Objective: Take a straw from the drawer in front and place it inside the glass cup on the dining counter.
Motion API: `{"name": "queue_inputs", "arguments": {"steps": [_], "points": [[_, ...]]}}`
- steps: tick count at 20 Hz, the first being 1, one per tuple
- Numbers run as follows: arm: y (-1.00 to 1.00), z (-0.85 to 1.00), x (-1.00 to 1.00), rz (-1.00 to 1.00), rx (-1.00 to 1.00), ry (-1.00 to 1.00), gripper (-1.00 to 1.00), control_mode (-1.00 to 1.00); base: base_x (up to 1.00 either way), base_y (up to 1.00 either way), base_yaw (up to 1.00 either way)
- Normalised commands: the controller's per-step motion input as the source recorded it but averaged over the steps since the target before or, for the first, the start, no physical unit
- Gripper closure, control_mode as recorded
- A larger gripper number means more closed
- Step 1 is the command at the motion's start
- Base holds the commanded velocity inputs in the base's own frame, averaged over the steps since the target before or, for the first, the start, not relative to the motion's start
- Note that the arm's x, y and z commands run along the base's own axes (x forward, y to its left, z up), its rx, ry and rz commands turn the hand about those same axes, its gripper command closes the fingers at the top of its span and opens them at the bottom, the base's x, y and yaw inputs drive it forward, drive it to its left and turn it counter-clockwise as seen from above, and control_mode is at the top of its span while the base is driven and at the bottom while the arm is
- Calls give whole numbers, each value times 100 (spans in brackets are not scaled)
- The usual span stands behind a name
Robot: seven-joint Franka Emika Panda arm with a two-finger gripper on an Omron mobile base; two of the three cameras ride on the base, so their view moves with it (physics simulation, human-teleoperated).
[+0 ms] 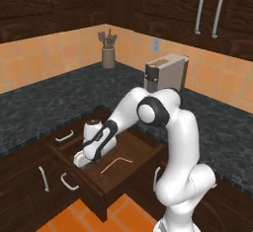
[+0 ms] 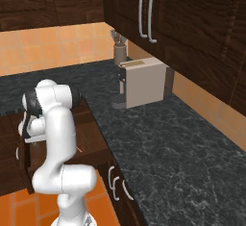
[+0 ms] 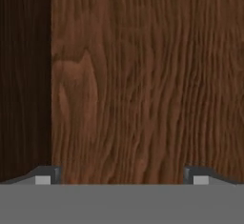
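The two-finger gripper (image 1: pixel 80 161) is reaching down into the open dark-brown wooden drawer (image 1: pixel 134 169) at lower centre of the left base view, its jaws spread wide with nothing between them. The hand view is showing the fingertips (image 3: pixel 46 176) wide apart over the bare wood floor. The thin pinkish-red straw (image 1: pixel 116 164) is lying flat just right of the gripper; in the right base view the arm is covering it.

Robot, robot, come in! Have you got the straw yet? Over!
Gripper open, down inside the open drawer, holding nothing. Straw lying flat on the drawer floor, beside the gripper, not grabbed yet. Nothing lying between them. Over.
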Motion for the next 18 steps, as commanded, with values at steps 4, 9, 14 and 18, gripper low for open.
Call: {"name": "queue_inputs", "arguments": {"steps": [4,9,14,18], "points": [[-12,22,-5,0,-2,0,-100,-100,0,0,0],[-69,4,9,0,-8,0,-100,-100,0,0,0],[-74,1,16,0,-2,0,-100,-100,0,0,0],[-50,0,3,5,0,0,-100,-100,0,0,0]]}}
